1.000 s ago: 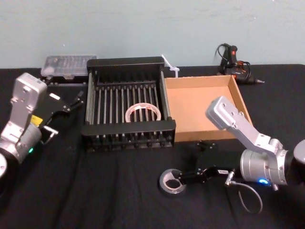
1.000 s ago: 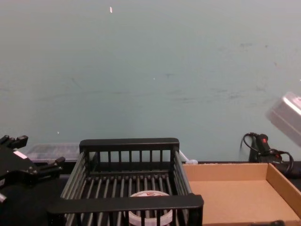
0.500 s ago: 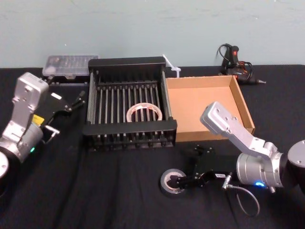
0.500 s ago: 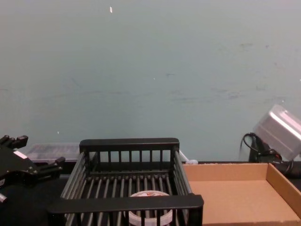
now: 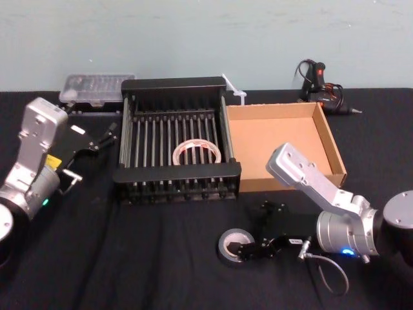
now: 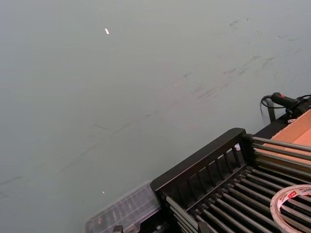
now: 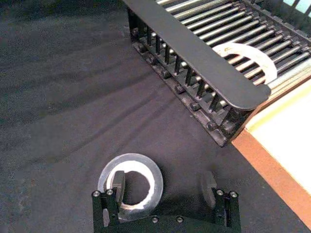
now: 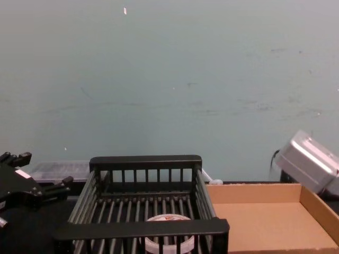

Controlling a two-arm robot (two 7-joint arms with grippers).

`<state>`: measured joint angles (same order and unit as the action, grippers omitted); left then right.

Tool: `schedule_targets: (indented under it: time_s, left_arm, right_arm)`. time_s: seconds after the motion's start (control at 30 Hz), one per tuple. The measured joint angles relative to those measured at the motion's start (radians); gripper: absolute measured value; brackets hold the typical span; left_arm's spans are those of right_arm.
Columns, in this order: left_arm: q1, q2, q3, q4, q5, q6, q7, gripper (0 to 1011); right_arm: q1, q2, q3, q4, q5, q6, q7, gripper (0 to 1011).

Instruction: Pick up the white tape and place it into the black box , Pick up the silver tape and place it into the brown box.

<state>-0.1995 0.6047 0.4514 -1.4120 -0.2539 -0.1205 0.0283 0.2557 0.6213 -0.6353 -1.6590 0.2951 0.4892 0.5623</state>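
Observation:
The silver tape [image 5: 231,245] lies flat on the black cloth in front of the boxes. My right gripper [image 5: 250,249] is open and low over it. In the right wrist view one finger [image 7: 118,182] stands inside the silver tape's [image 7: 130,187] core and the other [image 7: 209,183] outside its rim. The white tape [image 5: 197,152] lies on the barred bottom of the black box [image 5: 177,173]. To the right of that crate, the brown box [image 5: 277,139] has nothing in it. My left gripper [image 5: 100,137] hangs open left of the crate, holding nothing.
A clear plastic case [image 5: 97,84] sits behind the crate at the back left. A glue gun with cables [image 5: 316,81] lies at the back right, beyond the cardboard tray. Black cloth covers the table, with free room at the front left.
My right arm has moved nearer and lower, bringing its fingers further over the silver tape, which has stayed in place. The left arm has barely moved.

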Motion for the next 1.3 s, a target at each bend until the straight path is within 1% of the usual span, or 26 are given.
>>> schedule_targets:
  time_s: [0.4,0.97,1.07,1.17,1.23,1.27,1.3]
  left_arm:
    - [0.000,0.000,0.000,0.000,0.000,0.000,0.000,1001]
    - [0.000,0.000,0.000,0.000,0.000,0.000,0.000,1001]
    - [0.000,0.000,0.000,0.000,0.000,0.000,0.000,1002]
    - [0.000,0.000,0.000,0.000,0.000,0.000,0.000,1002]
    - [0.000,0.000,0.000,0.000,0.000,0.000,0.000,1001]
    - [0.000,0.000,0.000,0.000,0.000,0.000,0.000,1001]
    - [0.000,0.000,0.000,0.000,0.000,0.000,0.000,1001]
  right_arm:
    - [0.002,-0.009,-0.001,0.011,-0.008,0.004,0.005,1000]
    - [0.001,-0.007,-0.001,0.011,-0.007,0.004,0.004,991]
    - [0.001,-0.007,-0.001,0.011,-0.007,0.004,0.004,926]
    - [0.001,-0.007,-0.001,0.010,-0.007,0.004,0.004,882]
    - [0.001,-0.007,-0.001,0.010,-0.007,0.004,0.004,815]
    - [0.001,-0.007,-0.001,0.010,-0.007,0.004,0.004,760]
    - [0.001,-0.007,-0.001,0.010,-0.007,0.003,0.004,760]
